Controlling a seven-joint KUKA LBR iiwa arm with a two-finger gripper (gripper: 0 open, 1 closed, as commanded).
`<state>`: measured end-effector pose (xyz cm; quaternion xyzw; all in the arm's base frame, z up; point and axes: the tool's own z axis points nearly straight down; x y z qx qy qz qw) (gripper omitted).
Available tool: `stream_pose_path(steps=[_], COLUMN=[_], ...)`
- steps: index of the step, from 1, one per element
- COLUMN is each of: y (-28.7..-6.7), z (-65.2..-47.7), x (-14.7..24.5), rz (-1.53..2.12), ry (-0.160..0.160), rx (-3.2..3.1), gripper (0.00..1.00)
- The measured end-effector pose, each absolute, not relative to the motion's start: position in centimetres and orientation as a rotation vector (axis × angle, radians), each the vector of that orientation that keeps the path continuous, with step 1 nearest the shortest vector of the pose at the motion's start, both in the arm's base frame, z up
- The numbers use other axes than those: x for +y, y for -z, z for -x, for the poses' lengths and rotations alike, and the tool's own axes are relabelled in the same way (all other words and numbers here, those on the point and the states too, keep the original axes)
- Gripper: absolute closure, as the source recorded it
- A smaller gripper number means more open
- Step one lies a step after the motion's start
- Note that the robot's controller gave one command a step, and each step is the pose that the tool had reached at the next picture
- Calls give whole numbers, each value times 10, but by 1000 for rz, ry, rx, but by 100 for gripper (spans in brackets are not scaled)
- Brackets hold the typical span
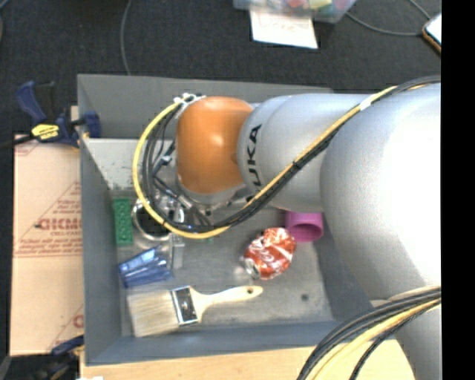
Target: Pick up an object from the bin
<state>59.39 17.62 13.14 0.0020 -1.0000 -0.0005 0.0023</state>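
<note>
We are noting a dark, speckled surface [200, 44] lying under even light. A thin cable [125, 37] is trailing across it, and a white paper sheet [282, 30] is lying below a clear plastic container [297, 6].

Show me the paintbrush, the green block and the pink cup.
paintbrush [185, 305], camera view, on its metal ferrule
green block [122, 221], camera view, on its top face
pink cup [304, 226], camera view, on its visible side
</note>
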Motion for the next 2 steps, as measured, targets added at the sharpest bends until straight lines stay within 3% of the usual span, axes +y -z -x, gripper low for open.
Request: stream_pose_path(steps=[1,2], y=[-137,-91], z=[-596,-576], x=[175,205], rz=[1,-397], ry=[4,3], rx=[-3145,-3115], gripper=[0,0])
